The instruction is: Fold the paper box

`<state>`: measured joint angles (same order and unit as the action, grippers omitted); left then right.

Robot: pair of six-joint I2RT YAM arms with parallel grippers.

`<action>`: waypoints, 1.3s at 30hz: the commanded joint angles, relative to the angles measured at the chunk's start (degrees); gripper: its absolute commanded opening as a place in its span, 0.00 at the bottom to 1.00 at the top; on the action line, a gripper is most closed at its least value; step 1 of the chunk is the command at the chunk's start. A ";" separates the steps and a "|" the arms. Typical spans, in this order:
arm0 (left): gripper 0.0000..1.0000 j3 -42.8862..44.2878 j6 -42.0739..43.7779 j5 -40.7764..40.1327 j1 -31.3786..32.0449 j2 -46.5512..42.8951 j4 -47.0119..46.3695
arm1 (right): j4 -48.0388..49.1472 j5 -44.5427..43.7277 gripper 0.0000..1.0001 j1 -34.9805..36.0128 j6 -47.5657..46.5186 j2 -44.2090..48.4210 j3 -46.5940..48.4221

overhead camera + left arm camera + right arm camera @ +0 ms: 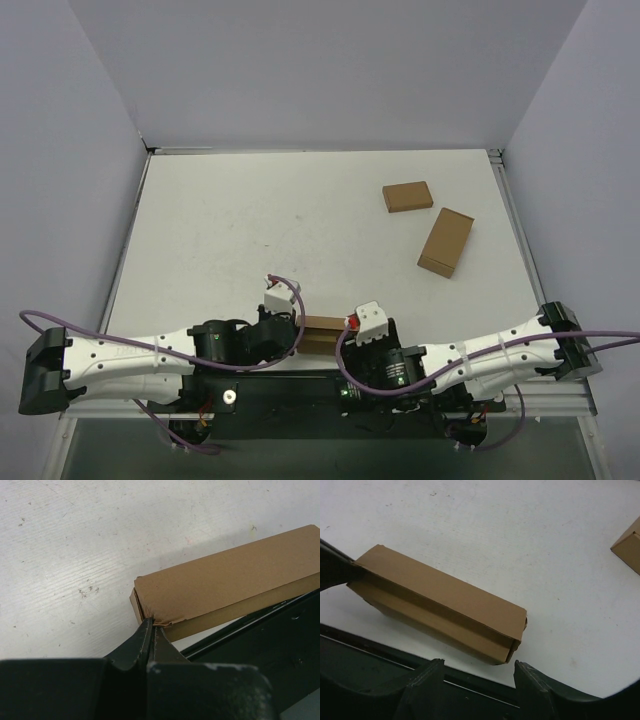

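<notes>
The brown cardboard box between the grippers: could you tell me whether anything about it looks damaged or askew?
Yes. The partly open brown cardboard box is wrinkled at the corner where the shut left gripper pinches it, and its end flap by the open right gripper gapes slightly.

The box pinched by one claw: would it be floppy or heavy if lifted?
Probably light: the left claw holds the box by one pinched corner. Likely fairly stiff, being partly folded, though thin card may dent. Flat faces suggest sliding, not rolling.
</notes>
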<state>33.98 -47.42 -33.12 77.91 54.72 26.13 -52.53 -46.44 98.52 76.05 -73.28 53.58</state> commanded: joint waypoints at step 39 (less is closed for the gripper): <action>0.00 -0.05 2.07 2.36 -0.04 4.34 7.36 | 8.50 -2.43 0.34 -8.52 -5.03 -0.56 -4.80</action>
<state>35.22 -46.44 -32.99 77.91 57.01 25.47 -43.46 -49.71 90.35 71.70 -73.91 50.02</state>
